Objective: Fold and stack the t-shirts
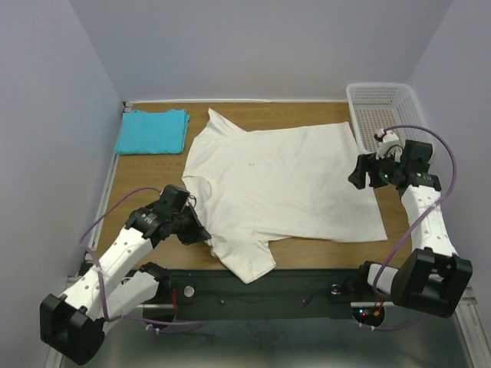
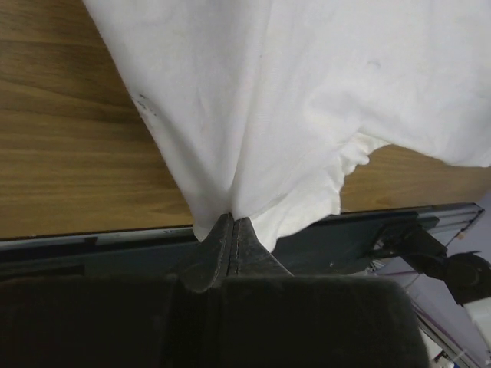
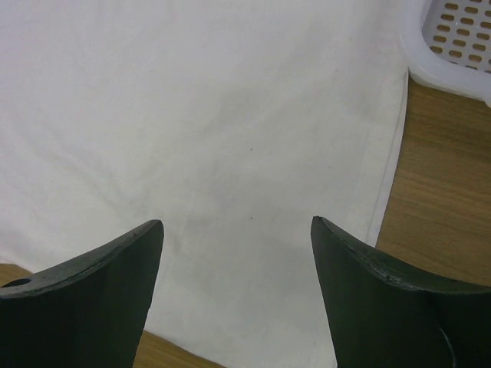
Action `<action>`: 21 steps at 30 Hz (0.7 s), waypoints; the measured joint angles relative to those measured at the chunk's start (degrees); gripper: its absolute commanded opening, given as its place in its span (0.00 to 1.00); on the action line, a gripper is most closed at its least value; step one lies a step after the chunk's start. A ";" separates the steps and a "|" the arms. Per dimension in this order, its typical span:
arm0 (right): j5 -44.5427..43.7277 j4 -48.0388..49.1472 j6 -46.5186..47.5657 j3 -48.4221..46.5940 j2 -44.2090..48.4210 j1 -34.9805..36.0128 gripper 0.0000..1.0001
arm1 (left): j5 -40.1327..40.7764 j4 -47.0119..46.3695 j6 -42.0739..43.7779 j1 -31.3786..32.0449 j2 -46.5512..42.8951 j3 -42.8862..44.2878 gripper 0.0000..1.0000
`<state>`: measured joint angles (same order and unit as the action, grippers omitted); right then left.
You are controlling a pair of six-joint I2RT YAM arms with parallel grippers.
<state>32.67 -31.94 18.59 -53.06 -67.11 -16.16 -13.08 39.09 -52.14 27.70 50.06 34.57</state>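
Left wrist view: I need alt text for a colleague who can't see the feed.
The left gripper, its dark fingers pressed together, is shut on a gathered pinch of the large cream-white cotton t-shirt, whose fabric fans upward from the tips. Beneath lies the brown wooden tabletop, with a dark rail along its edge.

White basket [image 3: 439,73] cropped by the right wrist view's corner; cream shirt [image 3: 230,115] likewise.

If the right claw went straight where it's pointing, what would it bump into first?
Probably the cream-white t-shirt: the open right gripper points at its flat cloth near the hem, nothing in between. How far is unclear.
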 measured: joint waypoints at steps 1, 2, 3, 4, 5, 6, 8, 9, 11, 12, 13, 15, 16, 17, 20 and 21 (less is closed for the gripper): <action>0.04 0.35 0.00 -0.13 -0.02 0.00 0.84 | -0.28 1.70 -0.52 0.07 -1.49 1.11 0.00; 0.15 0.74 0.00 -0.13 -0.07 0.00 0.84 | -0.42 3.23 -1.01 0.07 -2.54 1.77 0.00; 0.17 0.92 0.00 -0.13 -0.11 0.00 0.84 | -0.44 4.39 -1.36 0.09 -3.15 2.25 0.00; 0.20 1.05 0.00 -0.13 -0.20 0.00 0.84 | -0.35 6.29 -1.95 0.09 -3.72 2.93 0.00; 0.28 1.25 -0.04 -0.13 -0.37 0.00 0.84 | -0.11 8.26 -2.29 0.11 -4.09 3.87 0.00; 0.37 1.51 -0.13 -0.13 -0.52 0.00 0.84 | 0.28 10.91 -2.58 0.11 -4.09 5.29 0.00; 0.63 1.95 -0.20 -0.13 -0.85 0.00 0.84 | 1.70 14.69 -2.89 0.11 -4.11 8.24 0.00; 0.76 2.14 -0.20 -0.13 -0.98 0.00 0.84 | 2.25 16.72 -2.97 0.13 -4.59 10.32 0.00; 1.03 2.56 -0.17 -0.13 -1.11 0.00 0.84 | 2.27 18.38 -3.54 0.15 -6.12 12.15 0.00; 1.14 2.80 -0.17 -0.13 -1.25 0.00 0.84 | 1.84 19.21 -4.28 0.20 -7.93 12.87 0.00; 1.27 2.89 -0.17 -0.13 -1.38 0.00 0.84 | 1.42 19.91 -4.85 0.22 -9.05 13.05 0.01; 1.46 2.97 -0.17 -0.13 -1.64 0.00 0.84 | 0.79 21.14 -5.38 0.22 -10.51 13.05 0.28; 1.53 2.99 -0.17 -0.13 -1.77 0.00 0.84 | 0.31 21.81 -5.49 0.22 -11.28 13.11 0.41; 1.68 3.04 -0.17 -0.13 -1.88 0.00 0.84 | -0.26 22.12 -5.64 0.22 -11.58 13.18 0.68; 2.91 3.26 0.02 -0.13 -2.75 0.00 0.84 | -0.76 22.84 -5.07 0.22 -11.02 15.82 0.85; 3.19 3.28 0.11 -0.13 -3.08 0.00 0.84 | -0.61 22.69 -4.63 0.24 -10.54 18.23 0.85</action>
<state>35.86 -28.67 18.70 -53.19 -70.19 -16.16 -13.69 61.78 -56.77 27.94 39.53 52.80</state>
